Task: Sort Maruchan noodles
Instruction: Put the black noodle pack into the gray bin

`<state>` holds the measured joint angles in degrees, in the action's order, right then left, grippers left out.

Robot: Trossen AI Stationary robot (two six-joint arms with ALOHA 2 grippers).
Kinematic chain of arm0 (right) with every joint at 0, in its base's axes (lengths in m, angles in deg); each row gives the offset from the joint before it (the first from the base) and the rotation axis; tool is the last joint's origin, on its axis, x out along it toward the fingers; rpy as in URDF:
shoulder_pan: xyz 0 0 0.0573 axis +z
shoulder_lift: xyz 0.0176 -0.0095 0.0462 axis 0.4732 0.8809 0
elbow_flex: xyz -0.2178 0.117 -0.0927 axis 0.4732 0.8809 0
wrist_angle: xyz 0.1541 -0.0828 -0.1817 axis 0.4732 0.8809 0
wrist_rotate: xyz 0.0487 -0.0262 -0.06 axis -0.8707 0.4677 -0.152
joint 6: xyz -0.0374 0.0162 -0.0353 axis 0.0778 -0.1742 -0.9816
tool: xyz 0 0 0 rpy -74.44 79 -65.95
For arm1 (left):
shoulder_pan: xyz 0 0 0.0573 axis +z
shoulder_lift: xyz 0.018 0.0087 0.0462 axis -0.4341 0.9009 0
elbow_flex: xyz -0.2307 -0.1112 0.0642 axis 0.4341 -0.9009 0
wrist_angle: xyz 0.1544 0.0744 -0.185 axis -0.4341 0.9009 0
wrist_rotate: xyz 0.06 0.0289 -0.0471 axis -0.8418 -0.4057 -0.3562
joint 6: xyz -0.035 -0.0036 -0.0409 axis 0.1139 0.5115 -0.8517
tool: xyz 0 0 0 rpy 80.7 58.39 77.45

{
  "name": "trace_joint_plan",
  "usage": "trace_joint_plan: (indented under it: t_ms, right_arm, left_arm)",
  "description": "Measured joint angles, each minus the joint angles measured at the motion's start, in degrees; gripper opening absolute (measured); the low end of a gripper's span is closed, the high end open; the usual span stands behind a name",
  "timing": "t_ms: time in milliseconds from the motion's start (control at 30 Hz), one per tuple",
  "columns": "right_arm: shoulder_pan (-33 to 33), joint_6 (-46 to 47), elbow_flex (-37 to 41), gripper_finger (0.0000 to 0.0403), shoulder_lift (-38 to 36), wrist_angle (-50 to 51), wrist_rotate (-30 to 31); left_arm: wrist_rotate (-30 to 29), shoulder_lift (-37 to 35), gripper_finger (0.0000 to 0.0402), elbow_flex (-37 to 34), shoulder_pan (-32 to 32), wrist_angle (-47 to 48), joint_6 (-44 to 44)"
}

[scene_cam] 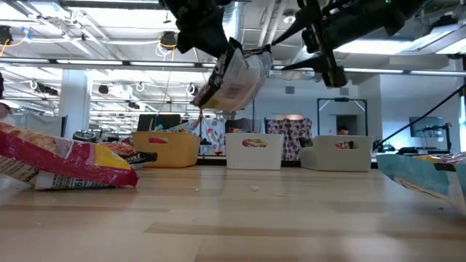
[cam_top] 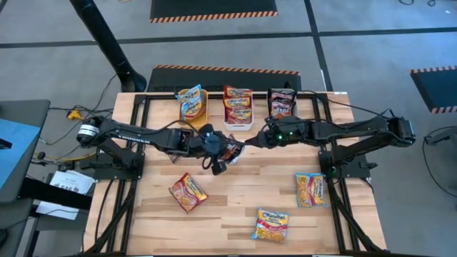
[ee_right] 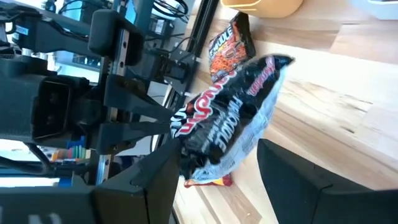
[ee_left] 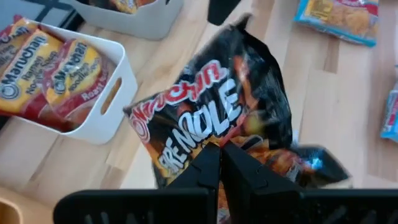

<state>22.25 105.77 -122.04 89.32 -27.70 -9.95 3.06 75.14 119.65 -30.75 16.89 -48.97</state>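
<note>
The left gripper (ee_left: 219,163) pinches a dark red-black plastic noodle packet (ee_left: 214,112) by one edge, above mid-table; the right gripper (ee_right: 214,180) nears it, jaws wide (not yet closed). Released early, the packet could drop.

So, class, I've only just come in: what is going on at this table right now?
The left gripper is shut on a dark red-black noodle packet, holding it in the air over the middle of the table. The right gripper is open, its fingertips just short of that packet, seemingly for a handover. Three bins at the back, orange, white and grey, already hold packets. Four packets lie loose on the table.
</note>
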Motion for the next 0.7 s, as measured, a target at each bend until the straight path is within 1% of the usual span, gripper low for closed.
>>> trace_joint_plan:
  t_ms: [233,433,567,700]
  right_arm:
    - [0.1,1.4,0.0,0.024,0.0,0.0,0.0]
    - [1.7,2.5,0.0,0.024,0.0,-0.1,0.1]
    - [3.1,3.6,0.0,0.024,0.0,0.0,2.4]
    - [3.9,3.7,0.0,0.024,0.0,0.4,2.8]
  left_arm:
    - [0.4,0.0,0.0,0.0,0.0,-0.7,0.0]
    - [0.5,0.7,0.0,0.0,0.0,-1.6,0.1]
    - [1.8,1.9,0.0,0.1,0.0,-3.0,0.2]
    - [1.4,2.9,0.0,0.0,-0.2,-3.8,0.0]
